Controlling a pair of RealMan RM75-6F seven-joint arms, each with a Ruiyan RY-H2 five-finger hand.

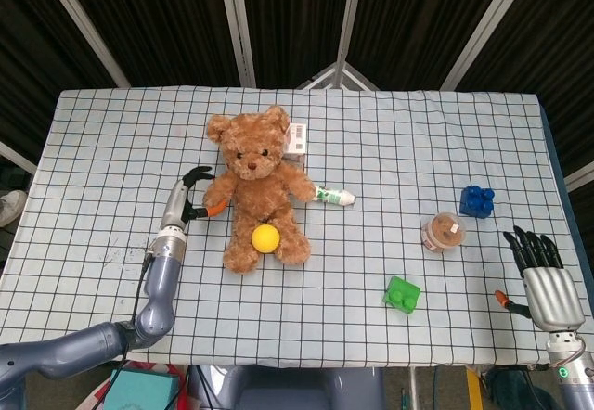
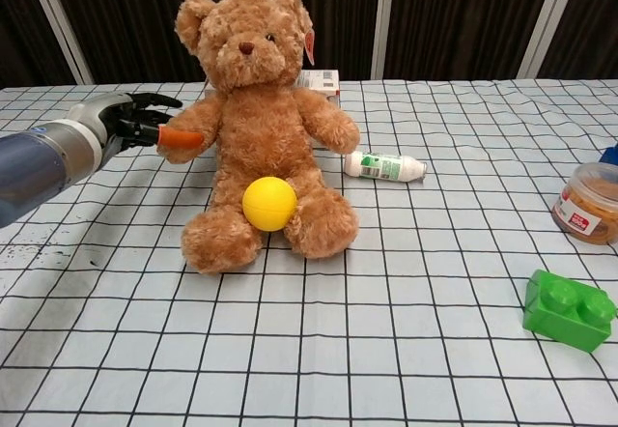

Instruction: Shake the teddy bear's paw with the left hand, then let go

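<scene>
Teddy bear (image 1: 255,187) sits upright near the middle of the checked surface (image 1: 418,132) in the head view, one yellow ball (image 1: 266,237) lodged between its legs. The left hand (image 1: 188,198) reaches in from the bear's side, its fingers (image 1: 197,174) open above the paw (image 1: 215,204), an orange-tipped thumb pressed against the fur. Behind the bear's shoulder lies one small white box (image 1: 296,139) bearing a barcode; its other print is too small to read. One white bottle (image 1: 334,196) with a green label lies on its side just beside the bear's other arm. Further over stand one blue brick (image 1: 476,200), one green brick (image 1: 401,294) and one clear lidded tub (image 1: 444,232) holding something brown. The right hand (image 1: 541,275) rests at the surface's edge, well apart from everything, fingers straight and spread, holding nothing.

In the chest view the teddy bear (image 2: 259,108) faces the camera, and the left hand (image 2: 135,118) touches its paw (image 2: 183,137) with its thumb, fingers (image 2: 145,100) open above it. The ball (image 2: 268,203) rests against its belly. The bottle (image 2: 384,166) shows green lettering, unreadable. The tub (image 2: 587,201) has a red label, also unreadable, and the green brick (image 2: 568,309) sits near it.
</scene>
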